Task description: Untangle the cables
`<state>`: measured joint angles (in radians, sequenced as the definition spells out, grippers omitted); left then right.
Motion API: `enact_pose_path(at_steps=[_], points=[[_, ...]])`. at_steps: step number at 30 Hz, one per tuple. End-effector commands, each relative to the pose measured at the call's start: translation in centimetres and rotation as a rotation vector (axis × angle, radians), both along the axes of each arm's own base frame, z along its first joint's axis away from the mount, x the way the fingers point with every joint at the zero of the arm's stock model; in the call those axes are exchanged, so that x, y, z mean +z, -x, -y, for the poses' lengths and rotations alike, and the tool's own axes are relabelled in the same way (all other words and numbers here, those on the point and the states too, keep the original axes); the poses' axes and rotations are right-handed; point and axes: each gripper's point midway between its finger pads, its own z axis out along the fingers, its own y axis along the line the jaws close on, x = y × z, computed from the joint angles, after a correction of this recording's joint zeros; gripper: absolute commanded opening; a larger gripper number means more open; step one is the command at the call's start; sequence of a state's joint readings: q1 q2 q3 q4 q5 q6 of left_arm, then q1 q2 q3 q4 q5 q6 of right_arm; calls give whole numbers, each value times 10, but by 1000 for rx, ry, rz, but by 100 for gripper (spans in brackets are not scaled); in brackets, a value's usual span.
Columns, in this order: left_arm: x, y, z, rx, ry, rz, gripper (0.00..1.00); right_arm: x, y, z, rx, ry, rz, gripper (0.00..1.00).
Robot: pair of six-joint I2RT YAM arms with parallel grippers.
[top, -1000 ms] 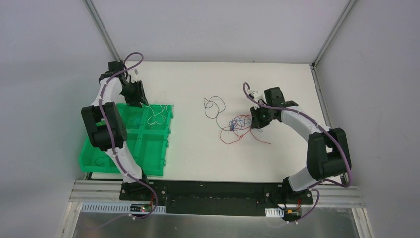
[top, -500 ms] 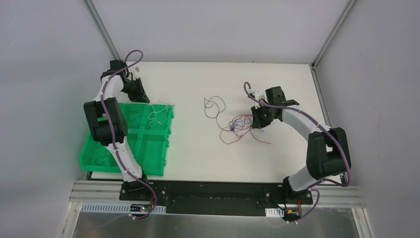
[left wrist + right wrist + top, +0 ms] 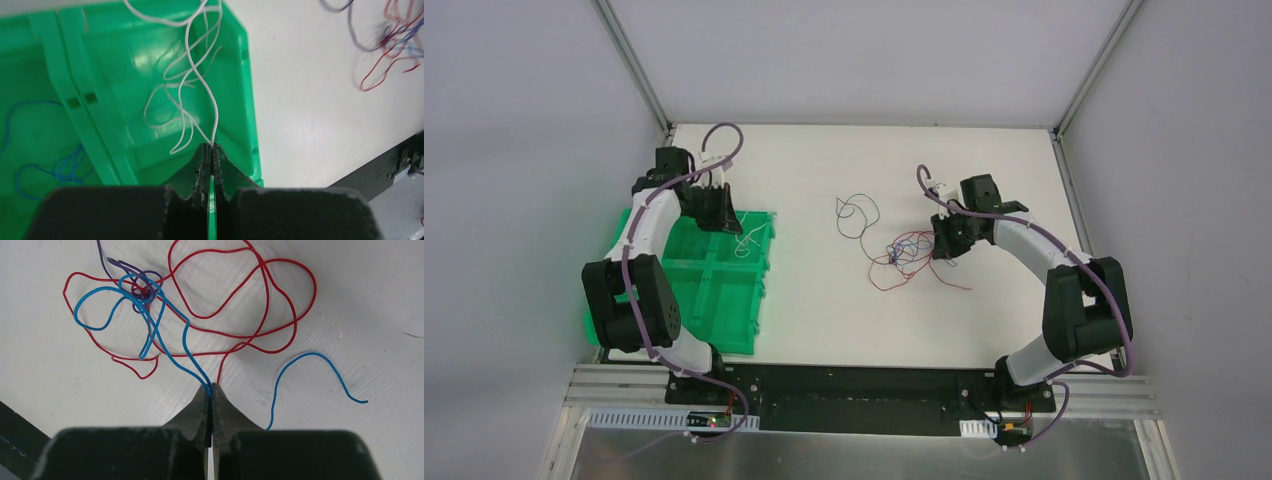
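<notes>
- The white wire (image 3: 216,115) lies looped in the far right compartment of the green tray (image 3: 65,90). Its end is pinched in the clenched left gripper (image 3: 210,150).
- The red wire (image 3: 280,295), blue wire (image 3: 186,340) and purple wire (image 3: 142,292) are knotted on the table (image 3: 824,310), well right of the tray.
- The right gripper (image 3: 212,387) is clamped on the blue wire.
- A dark grey wire (image 3: 856,212) lies on the tray side of the knot.

White cable (image 3: 216,120) runs off the top edge of the left wrist view, tangle (image 3: 395,50) there is blurry. Blue cable (image 3: 185,340) vanishes inside the right gripper (image 3: 212,387), red cable behind it.
</notes>
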<state>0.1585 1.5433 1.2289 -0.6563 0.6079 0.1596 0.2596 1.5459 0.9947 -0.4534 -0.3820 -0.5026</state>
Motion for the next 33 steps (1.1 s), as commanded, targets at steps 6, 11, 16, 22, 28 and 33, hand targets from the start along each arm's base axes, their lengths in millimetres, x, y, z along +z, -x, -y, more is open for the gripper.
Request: enact_pose_path(at_steps=[6,11,16,22,28,33], points=[[-65,59,-4,-53,-192,-217,0,14,-4,-2,18,-19,29,0],[-66,53,-9,-40,-235,-220,17,16,-5,-2,21,-19,35,0],[-29,37,-4,-80,-221,-65,47,16,-4,-1,18,-18,36,0],[17,11,1,-213,-231,147,48,13,-2,0,14,-19,28,0],[35,-6,10,-594,-306,381,56,12,0,1,13,-16,28,0],[19,-16,18,-861,-332,512,69,12,-1,3,8,-15,26,0]])
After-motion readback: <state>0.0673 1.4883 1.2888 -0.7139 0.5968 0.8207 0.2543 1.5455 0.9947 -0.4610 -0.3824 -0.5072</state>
